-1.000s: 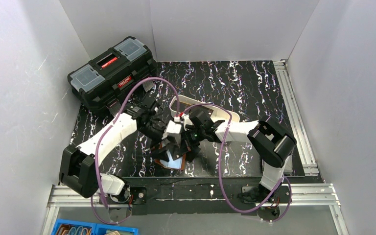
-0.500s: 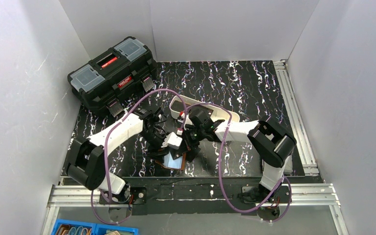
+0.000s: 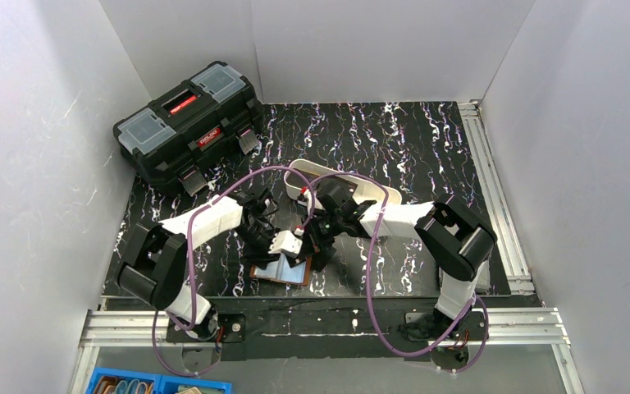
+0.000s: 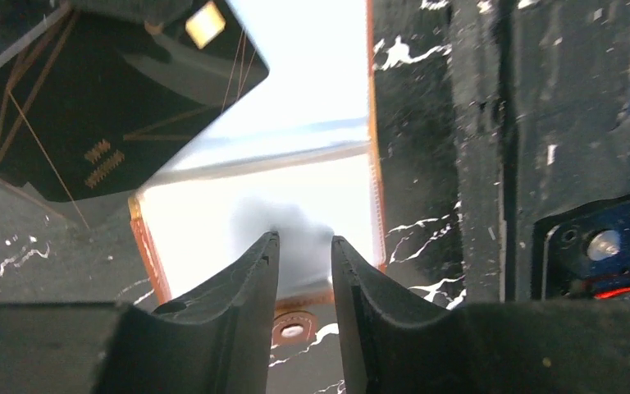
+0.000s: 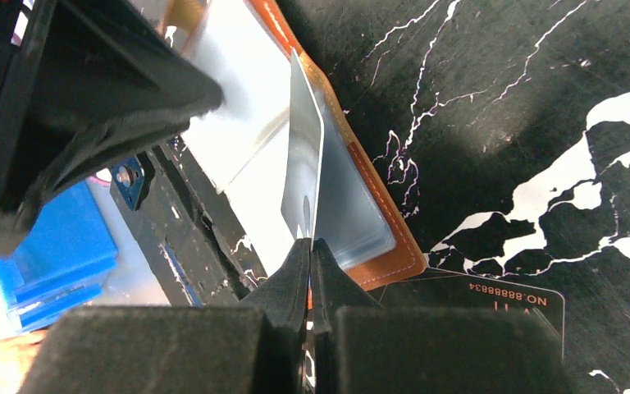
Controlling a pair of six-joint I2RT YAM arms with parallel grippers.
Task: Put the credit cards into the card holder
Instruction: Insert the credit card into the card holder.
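The card holder (image 3: pixel 283 271) lies open on the black marbled table, with a brown rim (image 5: pixel 377 254) and a pale lining (image 4: pixel 213 230). My right gripper (image 5: pixel 312 242) is shut on a credit card (image 5: pixel 305 156), which stands on edge over the open holder. In the left wrist view that card (image 4: pixel 90 107) is dark with a gold chip. Another credit card (image 5: pixel 500 304) lies flat beside the holder's corner. My left gripper (image 4: pixel 305 238) hovers low over the holder's left end and snap tab (image 4: pixel 293 330). Its jaws stand a narrow gap apart with nothing between them.
A big black toolbox (image 3: pixel 189 123) stands at the back left. A long white tray (image 3: pixel 353 187) lies behind the two grippers. Aluminium rails (image 3: pixel 492 189) run along the right and near table edges, and a blue bin (image 3: pixel 156 384) sits below the near edge.
My left arm has swung down and nearer, onto the card holder's left end, and its jaws have narrowed from wide open. The right gripper has stayed put, holding the card.
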